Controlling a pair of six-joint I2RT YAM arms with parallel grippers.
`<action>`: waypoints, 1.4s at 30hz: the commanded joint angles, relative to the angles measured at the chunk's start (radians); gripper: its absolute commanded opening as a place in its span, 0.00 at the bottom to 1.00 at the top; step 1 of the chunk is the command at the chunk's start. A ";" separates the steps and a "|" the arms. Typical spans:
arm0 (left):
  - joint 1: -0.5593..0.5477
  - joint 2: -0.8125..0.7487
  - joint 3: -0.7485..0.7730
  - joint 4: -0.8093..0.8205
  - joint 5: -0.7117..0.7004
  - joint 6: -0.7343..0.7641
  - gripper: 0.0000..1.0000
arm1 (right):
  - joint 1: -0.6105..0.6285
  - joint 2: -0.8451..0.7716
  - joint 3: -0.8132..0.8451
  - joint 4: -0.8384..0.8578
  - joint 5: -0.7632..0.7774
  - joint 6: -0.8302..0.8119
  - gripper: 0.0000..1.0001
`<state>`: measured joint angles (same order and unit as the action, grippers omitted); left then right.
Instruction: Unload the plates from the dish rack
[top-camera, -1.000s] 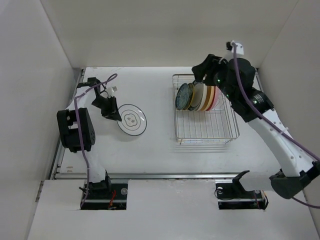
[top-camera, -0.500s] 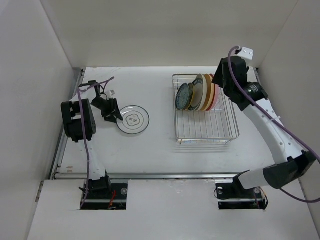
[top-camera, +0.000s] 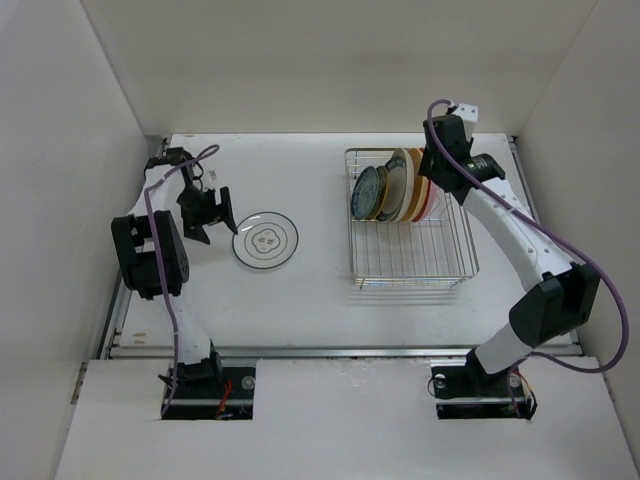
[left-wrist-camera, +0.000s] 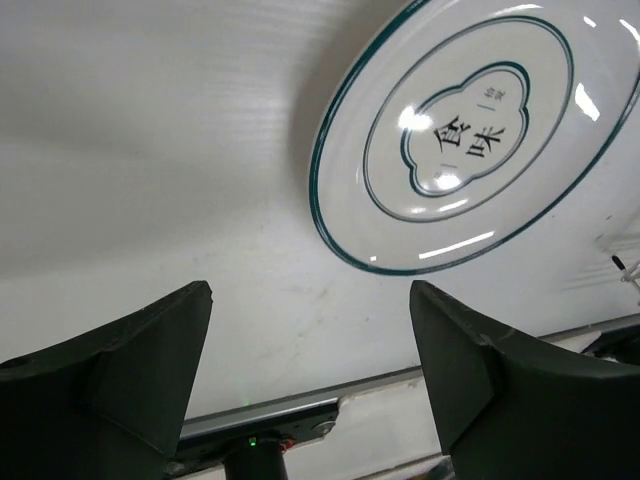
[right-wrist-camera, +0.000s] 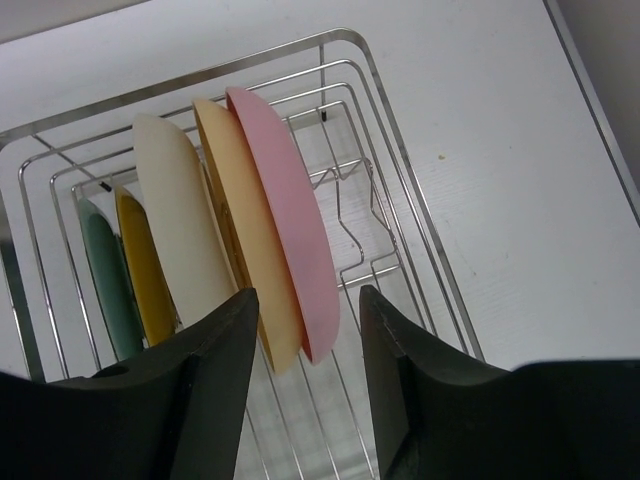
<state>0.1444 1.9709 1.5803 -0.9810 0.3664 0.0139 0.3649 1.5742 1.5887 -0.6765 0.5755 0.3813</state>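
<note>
Since a second ago the left gripper (left-wrist-camera: 310, 300) has let go of the white plate (left-wrist-camera: 460, 140) and backed off to the left, its jaws going from shut to wide apart. The right arm has come down and shifted to the right to hang over the right-hand end of the standing plates.

That white plate lies flat on the table (top-camera: 310, 310), well left of the rack and just beside the left gripper, with clear table between its rim and the fingertips. It has a thin dark teal line around the rim, a second ring further in, and a cloud-shaped outline at the middle framing two large black Chinese characters, 食味. Smaller marks sit between them, too fine to read.

Five plates stand on edge in the far half of the rack, leaning against one another: pink plate (right-wrist-camera: 285, 225) outermost on the right, then tan plate (right-wrist-camera: 232, 215), cream plate (right-wrist-camera: 180, 215), yellow plate (right-wrist-camera: 145, 275) and teal plate (right-wrist-camera: 105, 275).

The right gripper (right-wrist-camera: 305, 295) hangs with its fingers moderately apart, straddling the near edges of the pink and tan plates. A sliver of space shows between the pink rim and the right finger; whether the left finger touches the tan plate I cannot tell.
</note>
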 joint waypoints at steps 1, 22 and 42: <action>0.001 -0.130 0.032 -0.064 -0.058 0.014 0.78 | -0.015 0.003 0.016 0.038 0.036 -0.015 0.50; 0.001 -0.323 -0.069 -0.064 -0.133 0.060 0.78 | -0.043 0.164 0.016 0.081 0.040 -0.036 0.48; 0.001 -0.353 -0.068 -0.073 -0.124 0.060 0.78 | -0.023 0.004 0.164 -0.033 0.266 -0.070 0.00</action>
<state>0.1444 1.6752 1.5127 -1.0256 0.2352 0.0628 0.3416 1.7203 1.6234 -0.7235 0.7033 0.3035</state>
